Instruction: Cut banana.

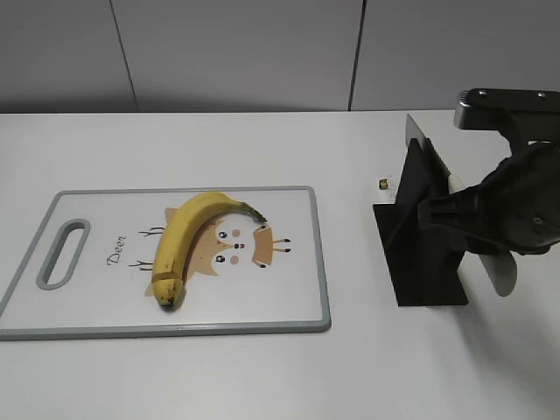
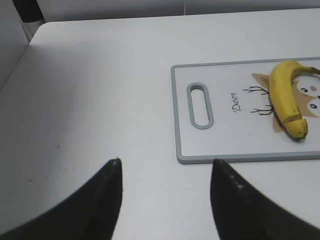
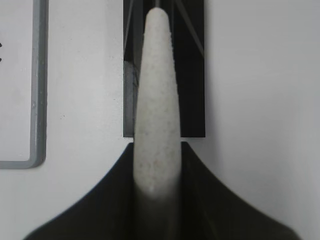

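Note:
The yellow banana [image 1: 185, 238] lies unpeeled on the white cutting board [image 1: 297, 262], curving from its dark stem toward the board's back right to its blackish tip near the front edge; it also shows in the left wrist view [image 2: 283, 95]. My right gripper [image 3: 157, 145] is shut on the pale handle of a knife [image 3: 156, 95] that rests in a black stand [image 1: 420, 262]; the grey blade [image 1: 422, 140] sticks up behind the stand. My left gripper [image 2: 165, 162] is open and empty over bare table, left of the board's handle slot [image 2: 199, 105].
A small brass-coloured piece [image 1: 383, 183] lies on the white table between the board and the stand. A grey wall runs along the back of the table. The table's left edge shows in the left wrist view [image 2: 20, 55].

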Controlling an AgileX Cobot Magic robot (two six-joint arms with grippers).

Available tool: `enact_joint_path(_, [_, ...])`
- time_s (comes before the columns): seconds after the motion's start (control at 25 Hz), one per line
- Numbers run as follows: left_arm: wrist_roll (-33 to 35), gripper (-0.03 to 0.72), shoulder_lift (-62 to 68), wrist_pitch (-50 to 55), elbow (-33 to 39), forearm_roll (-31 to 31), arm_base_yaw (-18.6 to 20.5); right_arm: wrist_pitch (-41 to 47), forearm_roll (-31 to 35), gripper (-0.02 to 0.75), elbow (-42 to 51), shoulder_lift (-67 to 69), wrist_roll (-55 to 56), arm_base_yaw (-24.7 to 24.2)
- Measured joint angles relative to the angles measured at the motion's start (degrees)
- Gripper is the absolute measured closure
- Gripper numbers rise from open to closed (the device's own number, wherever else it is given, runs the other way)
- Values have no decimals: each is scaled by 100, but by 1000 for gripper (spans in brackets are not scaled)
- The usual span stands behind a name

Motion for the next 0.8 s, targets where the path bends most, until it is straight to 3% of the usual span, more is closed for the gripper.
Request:
enact_joint_path(0.12, [0, 138, 0, 0, 0, -9, 0, -6, 0, 536, 0, 0, -4, 0])
enact_joint_path(0.48, [0, 137, 0, 0, 0, -3, 0, -6, 228, 103, -234, -51, -465, 0])
enact_joint_path(0.8, [0, 137, 0, 0, 0, 1, 0, 113, 544, 71, -1079, -877, -1946, 0])
